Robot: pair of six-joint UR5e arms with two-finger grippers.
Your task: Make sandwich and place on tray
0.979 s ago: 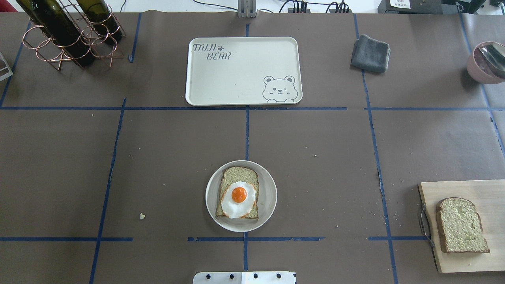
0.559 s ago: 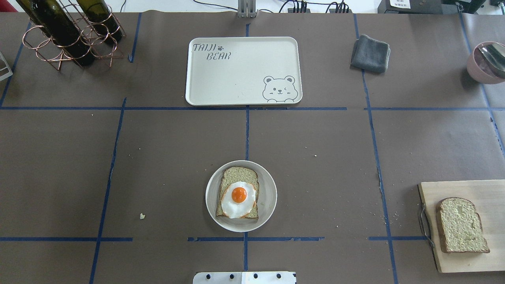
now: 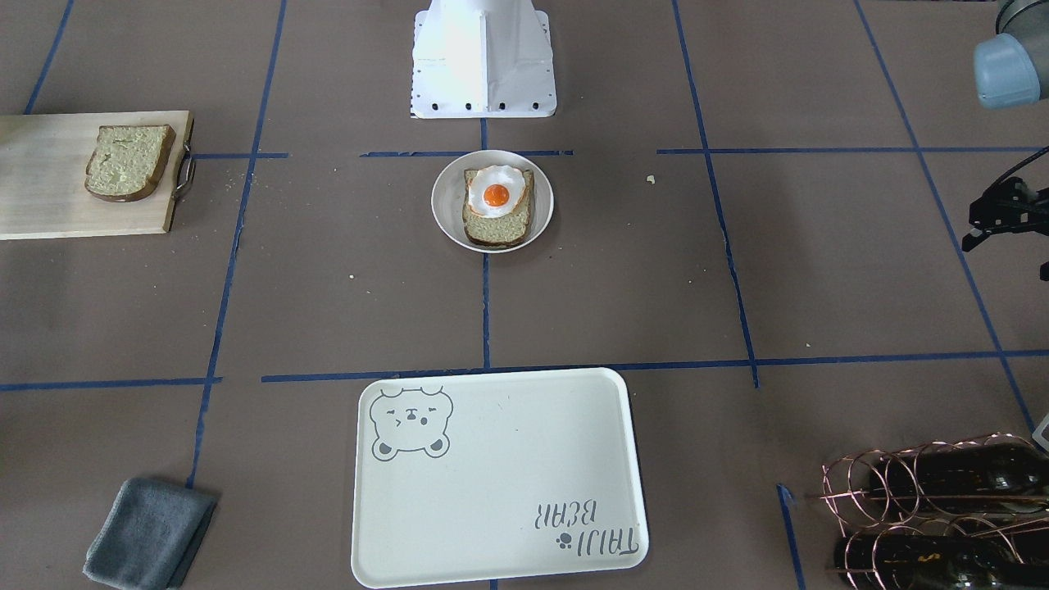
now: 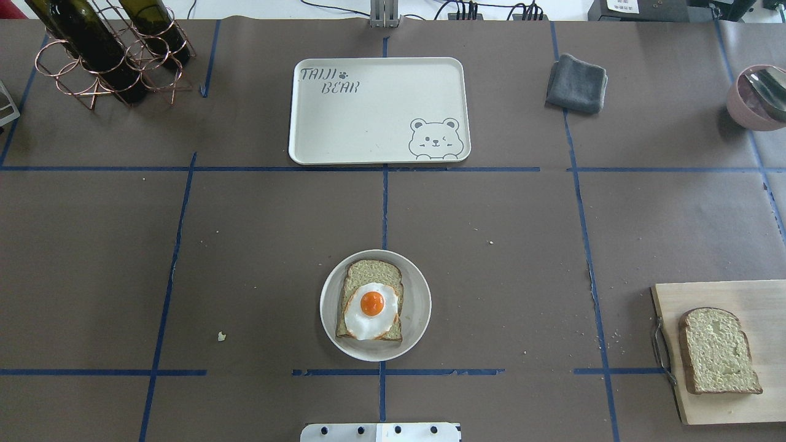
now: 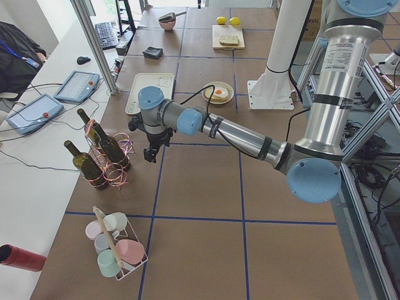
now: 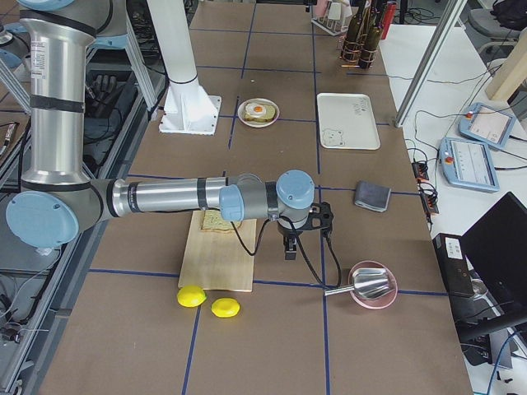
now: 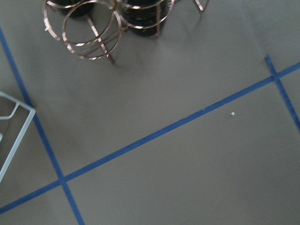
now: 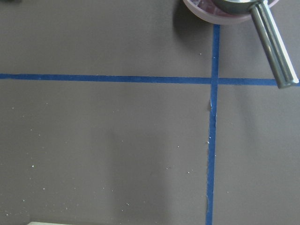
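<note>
The sandwich lies in two parts. One bread slice (image 4: 368,273) topped with the fried egg (image 4: 371,310) lies on a small round plate (image 4: 417,304) at the near centre. The second slice (image 4: 717,351) lies on the wooden cutting board (image 4: 749,301) at the near right. The cream tray (image 4: 379,110) with the bear drawing lies at the far centre with nothing on it. My left gripper (image 5: 152,153) hangs over bare table beside the bottle rack. My right gripper (image 6: 290,247) hangs beyond the board's end. Both are open.
A copper rack with dark bottles (image 4: 104,52) stands far left. A folded grey cloth (image 4: 576,83) lies far right. A pink bowl with a metal scoop (image 4: 755,98) sits at the right edge. Two lemons (image 6: 202,300) lie by the board. A cup rack (image 5: 115,250) stands beyond the left arm.
</note>
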